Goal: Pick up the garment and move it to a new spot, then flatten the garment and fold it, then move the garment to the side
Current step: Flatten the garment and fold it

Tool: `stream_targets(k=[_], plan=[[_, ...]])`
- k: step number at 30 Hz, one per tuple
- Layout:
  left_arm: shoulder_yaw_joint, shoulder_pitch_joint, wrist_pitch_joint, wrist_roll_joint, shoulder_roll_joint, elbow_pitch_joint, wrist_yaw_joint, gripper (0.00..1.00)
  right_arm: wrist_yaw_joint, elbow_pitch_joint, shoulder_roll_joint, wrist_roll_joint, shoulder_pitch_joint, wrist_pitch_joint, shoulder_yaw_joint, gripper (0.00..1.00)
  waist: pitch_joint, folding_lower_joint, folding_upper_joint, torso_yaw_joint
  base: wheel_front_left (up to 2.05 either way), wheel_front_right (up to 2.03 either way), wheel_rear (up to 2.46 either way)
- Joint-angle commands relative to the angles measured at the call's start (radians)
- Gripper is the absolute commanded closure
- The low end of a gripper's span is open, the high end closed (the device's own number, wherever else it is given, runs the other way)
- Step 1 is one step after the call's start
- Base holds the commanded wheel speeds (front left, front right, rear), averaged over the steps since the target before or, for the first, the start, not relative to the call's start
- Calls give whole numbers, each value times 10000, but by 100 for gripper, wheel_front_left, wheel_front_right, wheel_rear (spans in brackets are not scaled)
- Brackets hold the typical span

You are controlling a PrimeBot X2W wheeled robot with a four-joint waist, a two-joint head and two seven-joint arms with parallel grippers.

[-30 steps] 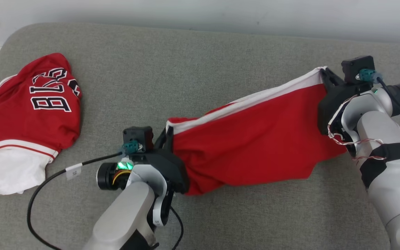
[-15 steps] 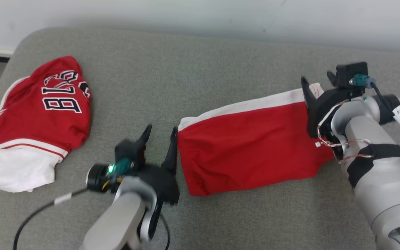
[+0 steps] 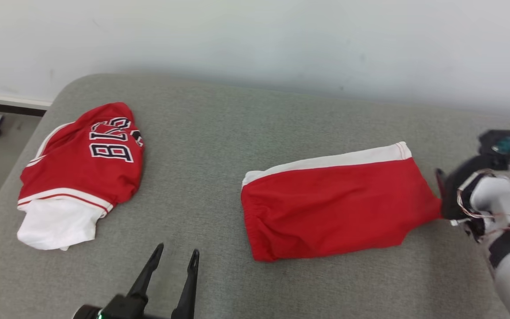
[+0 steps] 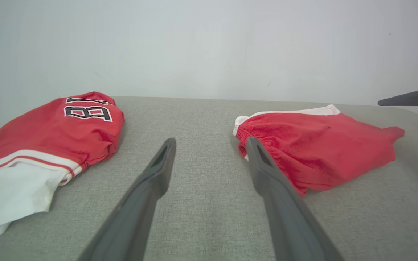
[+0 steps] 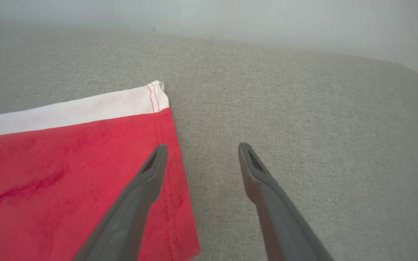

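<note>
1. Two red garments lie on a grey couch; the shorts sit right of centre and the jersey at the left, well apart.
2. Shorts: spread fairly flat, with a white band along the far edge; the left end is gathered and rumpled; a pointed corner sticks out at the right end.
3. Left gripper: at the near edge, left of the shorts and clear of the cloth; its fingers stand wide apart and hold nothing.
4. Right gripper: at the right end of the shorts; its fingers are spread wide with nothing between them; one finger hangs over the red hem, the other over bare couch; it is blurred in the head view.
5. Jersey: crumpled, dark lettering on top, white cloth at its near end.
6. Wall: pale, behind the far edge of the couch.
</note>
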Motion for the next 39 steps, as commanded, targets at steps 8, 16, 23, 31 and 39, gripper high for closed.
stream_targets(k=[8, 16, 23, 31, 39], plan=[[439, 1187, -15, 516, -45, -988, -202, 0, -19, 158, -320, -547, 634, 51, -1453, 0, 270, 3, 1, 887, 0, 0, 0], [506, 1228, -16, 792, -275, -1031, -451, 0, -18, 179, -83, -1679, 1059, 675, -2895, 0, 545, 3, 1, 1252, 0, 0, 0], [740, 1297, -16, 1106, -360, -1069, -484, 0, -15, 267, 468, -2626, 1352, 1111, -3823, 0, 631, 3, 1, 1291, 0, 0, 0], [939, 1449, -17, 1097, -511, -838, -586, 0, -19, -310, 576, -3910, 1833, 1430, -4567, 100, 548, 3, 1, 1165, 0, 0, 0], [1073, 1577, -17, 1084, -539, -682, -666, 0, -28, -1778, 618, -4996, 2427, 745, -5749, 100, 111, 3, 1, 832, 0, 0, 0]])
